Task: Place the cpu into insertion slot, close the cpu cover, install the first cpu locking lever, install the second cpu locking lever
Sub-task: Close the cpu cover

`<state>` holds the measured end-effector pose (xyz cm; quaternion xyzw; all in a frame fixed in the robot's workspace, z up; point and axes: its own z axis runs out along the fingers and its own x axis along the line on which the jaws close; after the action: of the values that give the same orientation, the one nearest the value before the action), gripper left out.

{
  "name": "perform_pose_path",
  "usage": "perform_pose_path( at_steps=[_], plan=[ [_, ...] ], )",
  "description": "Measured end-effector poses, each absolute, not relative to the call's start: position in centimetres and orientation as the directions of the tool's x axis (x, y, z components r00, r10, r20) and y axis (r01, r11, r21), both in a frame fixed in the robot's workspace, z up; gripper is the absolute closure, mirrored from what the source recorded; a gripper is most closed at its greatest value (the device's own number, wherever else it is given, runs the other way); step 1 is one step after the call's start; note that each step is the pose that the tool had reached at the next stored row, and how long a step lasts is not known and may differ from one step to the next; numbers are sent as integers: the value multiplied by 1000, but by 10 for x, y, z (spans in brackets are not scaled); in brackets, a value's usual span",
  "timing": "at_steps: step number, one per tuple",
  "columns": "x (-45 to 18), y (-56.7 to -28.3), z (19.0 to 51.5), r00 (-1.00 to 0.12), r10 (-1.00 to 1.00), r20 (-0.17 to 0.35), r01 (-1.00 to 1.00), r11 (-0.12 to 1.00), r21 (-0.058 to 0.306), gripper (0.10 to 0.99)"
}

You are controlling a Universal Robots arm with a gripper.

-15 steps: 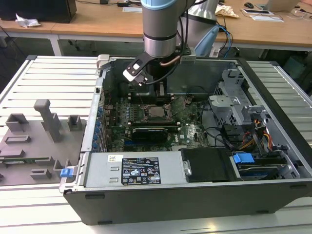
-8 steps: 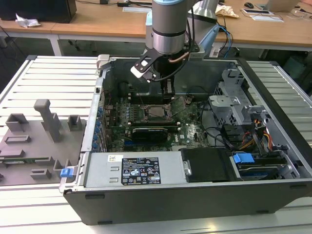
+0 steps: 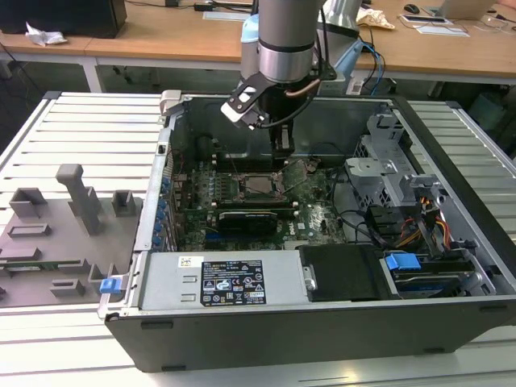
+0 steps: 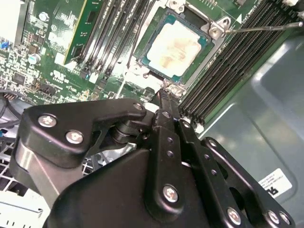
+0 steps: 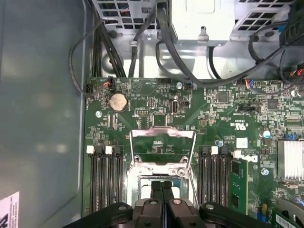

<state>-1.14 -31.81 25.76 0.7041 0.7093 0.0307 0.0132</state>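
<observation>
The cpu (image 4: pixel 178 45) lies flat in the insertion slot (image 4: pixel 153 26), its dull silver top facing up; it also shows mid-board in the exterior view (image 3: pixel 262 185). The cpu cover (image 5: pixel 162 134) stands raised off the socket, and green board shows through its window. My gripper (image 4: pixel 164 97) hovers at the socket's edge, close above the board, with its black fingers (image 5: pixel 154 192) pressed together and nothing between them. The exterior view has the gripper (image 3: pixel 280 153) just behind the socket. One thin locking lever (image 4: pixel 266 27) sticks out over the memory slots, and another lever (image 5: pixel 190 175) runs beside the socket.
Long black memory slots (image 5: pixel 102 180) flank the socket on both sides. A black expansion card (image 3: pixel 250 219) lies in front of it. The drive cage (image 3: pixel 387 173), cables (image 3: pixel 379 230) and power supply (image 3: pixel 226 282) crowd the case. A grey fixture plate (image 3: pixel 56 234) sits outside, at the exterior view's left.
</observation>
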Motion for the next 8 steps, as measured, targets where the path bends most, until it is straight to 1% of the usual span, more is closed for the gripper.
perform_pose_path(
  at_steps=[4, 8],
  plan=[
    [-3, -318, 258, -8, 1000, 24, 999, 7, 39, 980],
    [-3, -318, 265, -7, 1000, 25, 999, 7, 37, 980]
  ],
)
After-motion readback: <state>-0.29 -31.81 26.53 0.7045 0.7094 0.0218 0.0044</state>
